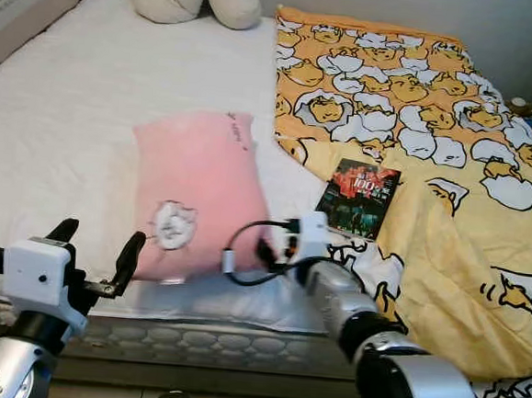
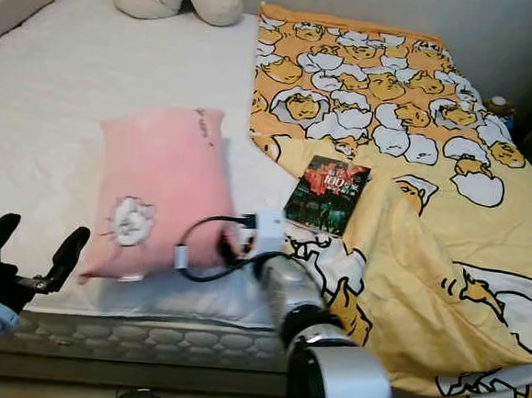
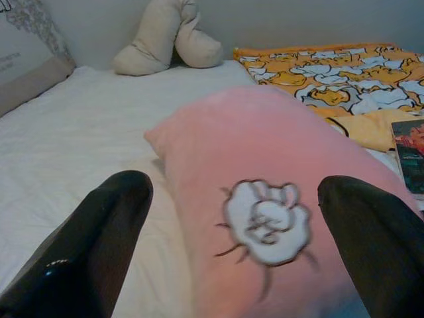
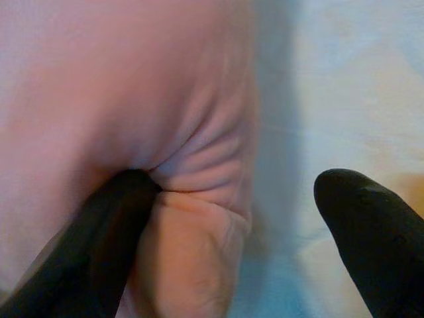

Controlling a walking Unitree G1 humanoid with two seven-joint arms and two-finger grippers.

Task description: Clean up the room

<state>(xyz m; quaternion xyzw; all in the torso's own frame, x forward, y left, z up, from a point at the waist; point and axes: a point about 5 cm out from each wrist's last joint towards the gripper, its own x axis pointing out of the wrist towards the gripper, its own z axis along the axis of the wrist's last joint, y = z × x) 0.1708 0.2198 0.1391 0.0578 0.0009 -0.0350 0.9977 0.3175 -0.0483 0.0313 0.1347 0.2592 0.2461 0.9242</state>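
Soft pink pillow (image 1: 195, 193) lay on the white mattress (image 1: 59, 137), long axis toward the headboard. Right gripper (image 4: 232, 218), open, dug one finger into its near corner; left gripper (image 1: 96, 250), open, hovered short.

A: Pink pillow (image 1: 198, 189)? 
B: Soft plush cloth, matt, creased where the right gripper (image 4: 232, 218) digs one finger in; white embroidered patch (image 3: 265, 222) looks fuzzier.

A: Bedding?
B: White sheet (image 1: 69, 119), smooth matt cloth. Yellow blanket (image 1: 459, 205), printed cloth, softly wrinkled. Mattress side (image 1: 199, 341), quilted fabric.

A: Book (image 1: 358, 199)?
B: Glossy paper cover.

A: Robot parts?
B: Left gripper (image 1: 96, 246) fingers: black, slightly shiny plastic. White matt plastic housings, silver metallic-looking arms (image 1: 417, 386), rubbery black cable (image 1: 243, 253).
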